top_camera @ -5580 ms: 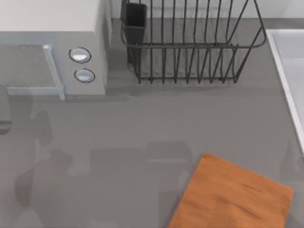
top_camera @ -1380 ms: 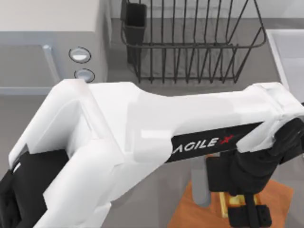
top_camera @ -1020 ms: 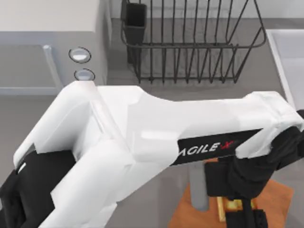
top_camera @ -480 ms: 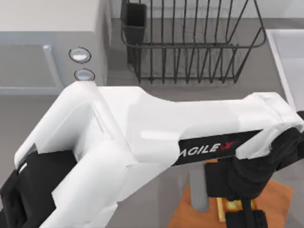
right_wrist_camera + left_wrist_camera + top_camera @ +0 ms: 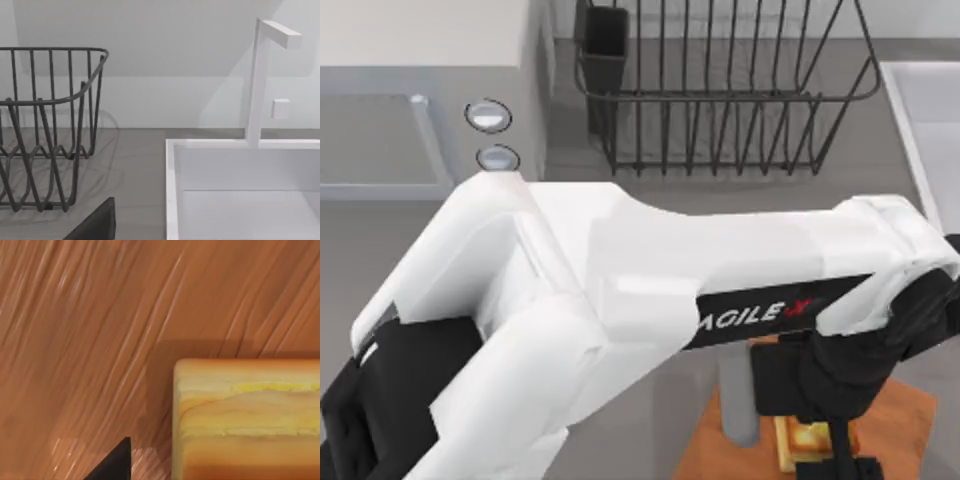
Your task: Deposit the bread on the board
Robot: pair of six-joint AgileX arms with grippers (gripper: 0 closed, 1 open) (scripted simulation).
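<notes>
The bread [image 5: 808, 438], a small golden slice with toasted orange patches and a pale crust, lies on the wooden cutting board [image 5: 900, 415] near the worktop's bottom right corner. It looks light, soft and crumbly; I judge its 2 crust edges the best place to pinch. Whether the left gripper [image 5: 840, 455] above it is clasped or released, I cannot tell.
</notes>
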